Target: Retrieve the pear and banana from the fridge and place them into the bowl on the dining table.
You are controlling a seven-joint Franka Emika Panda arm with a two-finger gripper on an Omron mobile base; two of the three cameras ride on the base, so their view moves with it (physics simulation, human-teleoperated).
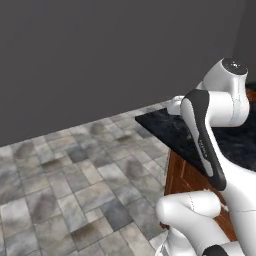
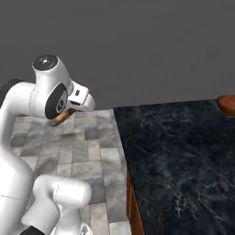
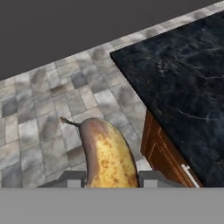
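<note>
Item 1: your jaws, clamped on curved yellow banana with brown patches and dark stem (image 3: 107, 157); fruit juts forward between two fingertips (image 3: 70, 178), above grey stone-tile floor (image 3: 39, 109).
Item 2: black white-veined marble desk on brown wooden base (image 3: 183, 78); you see its corner just right of banana, not under it.
Item 3: reddish-brown round wooden bowl (image 2: 227, 105); sits at far right edge of desk, well apart from banana (image 2: 62, 118).
Item 4: plain dark grey wall (image 1: 100, 55) behind floor.

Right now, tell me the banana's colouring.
Yellow with brown speckles, dark brownish toward the stem; the banana shows best in the hand view.
</note>
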